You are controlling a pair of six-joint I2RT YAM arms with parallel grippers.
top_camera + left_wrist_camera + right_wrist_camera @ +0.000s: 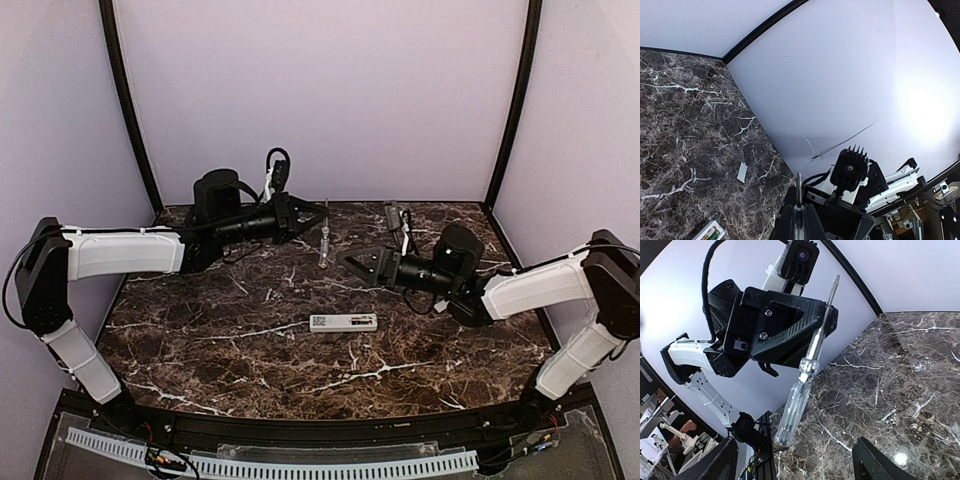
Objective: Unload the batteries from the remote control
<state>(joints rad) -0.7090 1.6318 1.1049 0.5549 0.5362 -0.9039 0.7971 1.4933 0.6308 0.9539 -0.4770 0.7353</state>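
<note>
The white remote control [343,322] lies flat on the marble table, in front of both grippers. One end shows in the left wrist view [710,233], with green batteries in its open compartment. My left gripper [318,214] is shut on the metal shaft of a clear-handled screwdriver [799,390]. The screwdriver stands nearly upright, with its handle end hanging down well above the table [322,250]. My right gripper [348,258] is open and empty. It sits just right of the screwdriver's handle, and its two fingers [715,462] stand wide on either side in the right wrist view.
A small white flat cover piece [742,172] lies on the table below my right arm. The dark marble table [220,350] is walled by pale panels at the back and sides. The arm bases stand at the near corners.
</note>
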